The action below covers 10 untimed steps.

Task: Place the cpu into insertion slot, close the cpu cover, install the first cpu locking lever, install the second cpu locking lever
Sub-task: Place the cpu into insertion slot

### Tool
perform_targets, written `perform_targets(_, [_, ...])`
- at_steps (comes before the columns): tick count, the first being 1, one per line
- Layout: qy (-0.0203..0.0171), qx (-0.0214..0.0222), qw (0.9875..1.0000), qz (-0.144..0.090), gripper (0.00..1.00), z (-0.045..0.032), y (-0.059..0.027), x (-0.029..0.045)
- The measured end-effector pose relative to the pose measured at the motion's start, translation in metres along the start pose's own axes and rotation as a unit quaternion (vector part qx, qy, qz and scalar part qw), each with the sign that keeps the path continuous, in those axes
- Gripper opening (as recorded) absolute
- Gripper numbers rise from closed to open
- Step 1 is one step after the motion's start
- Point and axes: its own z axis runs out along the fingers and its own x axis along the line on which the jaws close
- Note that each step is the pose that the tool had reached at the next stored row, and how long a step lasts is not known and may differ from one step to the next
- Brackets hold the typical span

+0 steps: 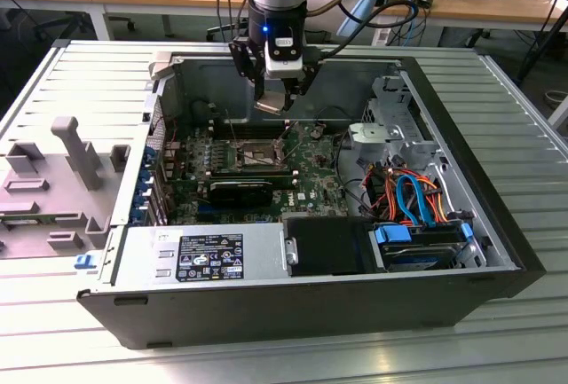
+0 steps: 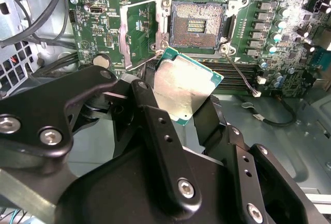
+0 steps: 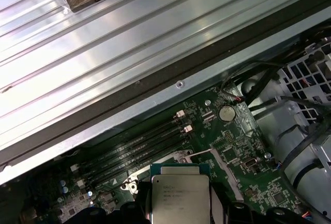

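Observation:
My gripper [image 1: 277, 100] hangs inside the open computer case, above the motherboard's far part, shut on the cpu [image 2: 183, 87]. The cpu is a flat square chip with a dull silver top and a green rim, clamped by two opposite edges between the black fingers [image 2: 152, 115]. It also appears between the fingers in the first wrist view, cpu [image 3: 180, 198]. The insertion slot [image 2: 199, 25] lies bare and dark on the green board a short way beyond the chip, insertion slot [image 1: 251, 155]. The cpu cover [image 2: 124, 38] stands swung open beside the slot. A thin wire lever [image 2: 238, 74] sticks out loose.
Long black memory slots [image 3: 139, 144] run beside the socket. The case wall [image 1: 293, 74] is just behind the gripper. A grey power supply [image 1: 200, 255] and a drive cage with blue and orange cables [image 1: 413, 198] sit nearer. A grey fixture [image 1: 53, 180] rests on the ribbed table.

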Motion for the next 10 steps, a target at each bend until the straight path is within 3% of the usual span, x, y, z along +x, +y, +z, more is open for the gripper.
perform_targets(10, [-0.0003,-0.0001,1.0,0.004,0.54,0.0001,0.0,0.0])
